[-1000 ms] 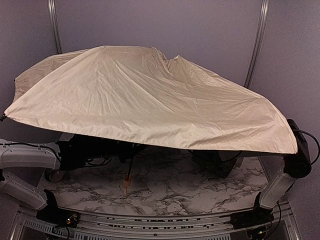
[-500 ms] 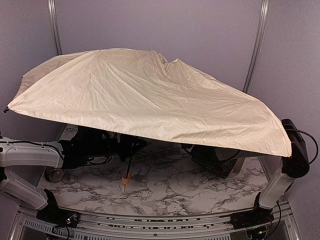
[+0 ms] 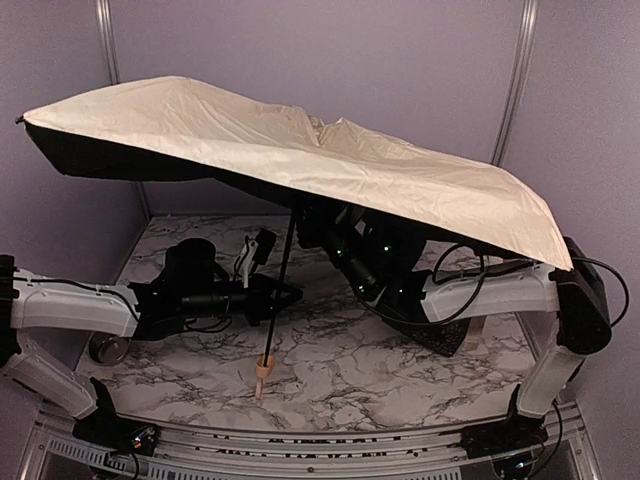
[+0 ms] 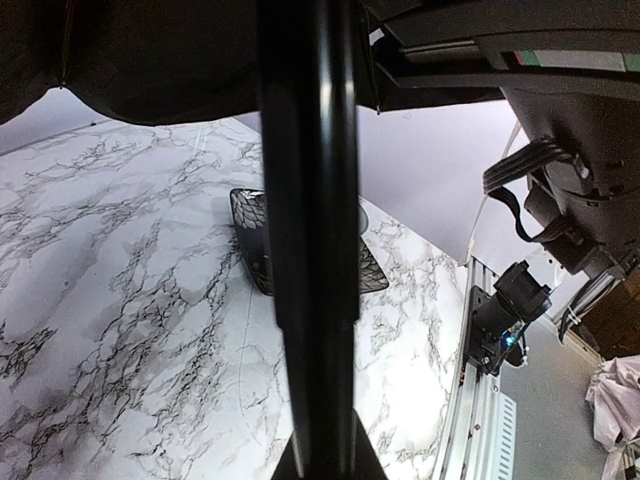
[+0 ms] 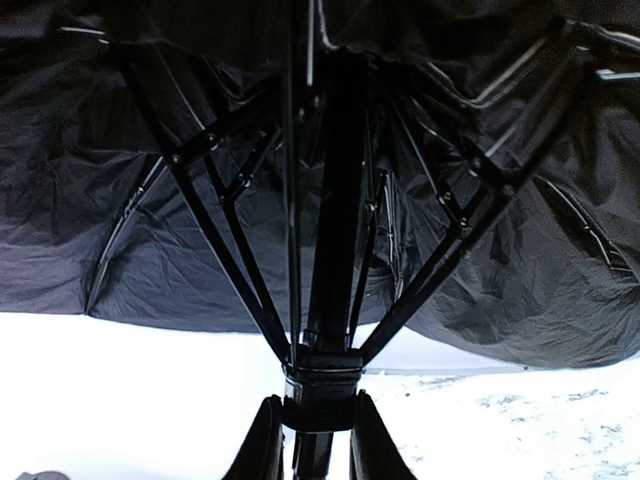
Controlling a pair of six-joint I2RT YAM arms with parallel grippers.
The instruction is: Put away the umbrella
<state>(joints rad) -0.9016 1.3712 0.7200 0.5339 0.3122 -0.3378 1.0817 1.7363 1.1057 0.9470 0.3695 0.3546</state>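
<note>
The umbrella is open. Its cream canopy (image 3: 300, 150) tilts up at the left and shows the black lining (image 3: 110, 160). The thin black shaft (image 3: 280, 285) slants down to the pale tan handle (image 3: 263, 368), which hangs just above the marble table (image 3: 340, 370). My left gripper (image 3: 283, 296) is shut on the shaft, which fills the middle of the left wrist view (image 4: 310, 250). My right gripper (image 3: 312, 222) sits under the canopy. In the right wrist view its fingers (image 5: 266, 440) clamp the runner collar (image 5: 322, 385) where the ribs (image 5: 215, 235) meet.
A black mesh basket (image 3: 440, 335) stands at the right under my right arm and also shows in the left wrist view (image 4: 372, 272). A small metal can (image 3: 100, 349) sits at the left by my left arm. A metal rail (image 3: 300, 450) runs along the near edge.
The canopy has risen and tipped up at the left, uncovering both arms and the shaft. The handle has shifted slightly right and toward the near edge.
</note>
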